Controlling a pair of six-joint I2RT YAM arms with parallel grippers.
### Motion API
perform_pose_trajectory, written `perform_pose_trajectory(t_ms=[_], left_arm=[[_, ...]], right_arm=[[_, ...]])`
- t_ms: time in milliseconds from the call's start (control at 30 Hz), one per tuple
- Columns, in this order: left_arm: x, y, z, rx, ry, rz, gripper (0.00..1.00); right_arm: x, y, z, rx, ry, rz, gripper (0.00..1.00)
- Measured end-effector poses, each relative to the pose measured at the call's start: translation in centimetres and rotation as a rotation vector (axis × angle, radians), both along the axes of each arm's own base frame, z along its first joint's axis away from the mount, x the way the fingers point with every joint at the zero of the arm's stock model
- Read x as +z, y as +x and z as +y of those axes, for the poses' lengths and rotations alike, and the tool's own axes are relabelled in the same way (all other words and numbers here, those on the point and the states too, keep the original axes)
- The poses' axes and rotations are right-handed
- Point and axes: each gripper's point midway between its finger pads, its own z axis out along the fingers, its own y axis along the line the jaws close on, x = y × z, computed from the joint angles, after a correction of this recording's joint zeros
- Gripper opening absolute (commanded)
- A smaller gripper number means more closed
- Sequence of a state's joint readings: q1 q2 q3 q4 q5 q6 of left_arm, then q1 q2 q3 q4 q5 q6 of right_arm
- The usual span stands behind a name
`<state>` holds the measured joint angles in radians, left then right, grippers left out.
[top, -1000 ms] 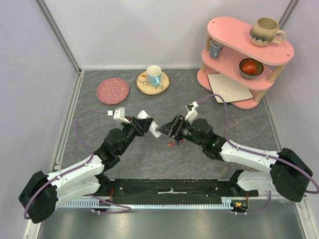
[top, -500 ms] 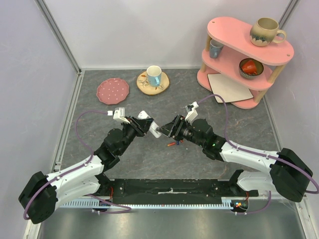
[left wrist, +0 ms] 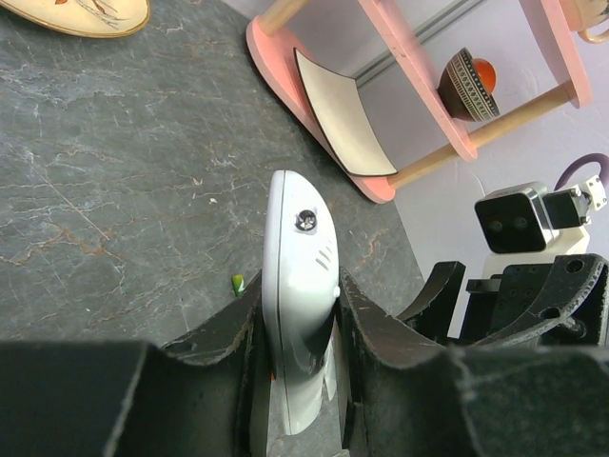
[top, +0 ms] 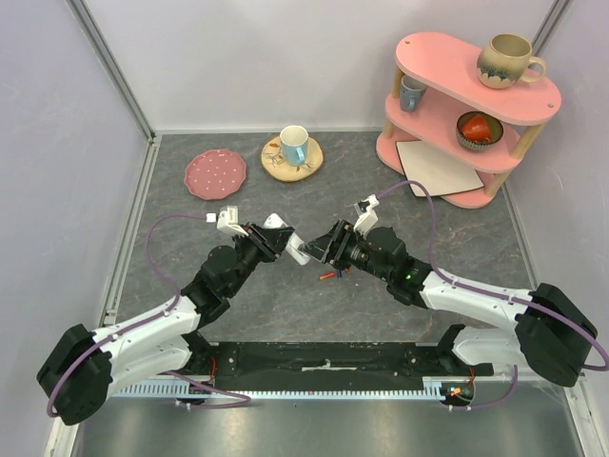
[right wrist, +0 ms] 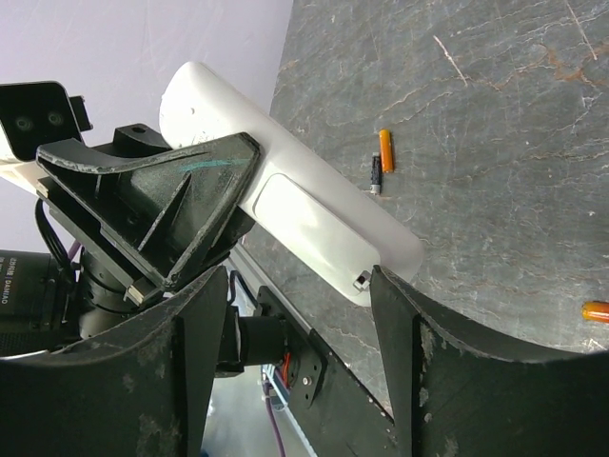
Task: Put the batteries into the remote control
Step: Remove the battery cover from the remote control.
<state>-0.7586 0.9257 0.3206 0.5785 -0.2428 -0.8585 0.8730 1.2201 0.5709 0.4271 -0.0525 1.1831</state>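
Observation:
My left gripper [top: 276, 238] is shut on the white remote control [top: 288, 238] and holds it on edge above the table. In the left wrist view the remote [left wrist: 300, 276] stands between both fingers [left wrist: 224, 333]. In the right wrist view the remote's [right wrist: 285, 181] back faces me, with the battery cover [right wrist: 304, 224] in place. My right gripper [right wrist: 300, 314] is open, its jaws both on the back-cover side of the remote, the right fingertip close to the cover latch. Batteries lie on the table below: an orange one [right wrist: 384, 150], a dark one [right wrist: 377, 176], another orange one [right wrist: 597, 311] and a green one [left wrist: 238, 283].
A pink two-tier shelf [top: 466, 114] with mugs and a bowl stands at the back right, with a white tile [top: 438, 167] on its base. A pink plate [top: 215, 174] and a wooden coaster with a cup [top: 293, 152] sit at the back.

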Motion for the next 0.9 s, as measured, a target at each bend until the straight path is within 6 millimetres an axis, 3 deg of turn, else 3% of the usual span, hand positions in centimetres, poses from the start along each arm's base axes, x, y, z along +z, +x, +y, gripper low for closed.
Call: perform_pose_trajectory(t_ms=[900], left_arm=[[-0.46,-0.22,-0.55,-0.018,-0.04,0.046,0.02]], right_arm=[[0.22,-0.08,-0.61,0.015,-0.117,-0.016,0.88]])
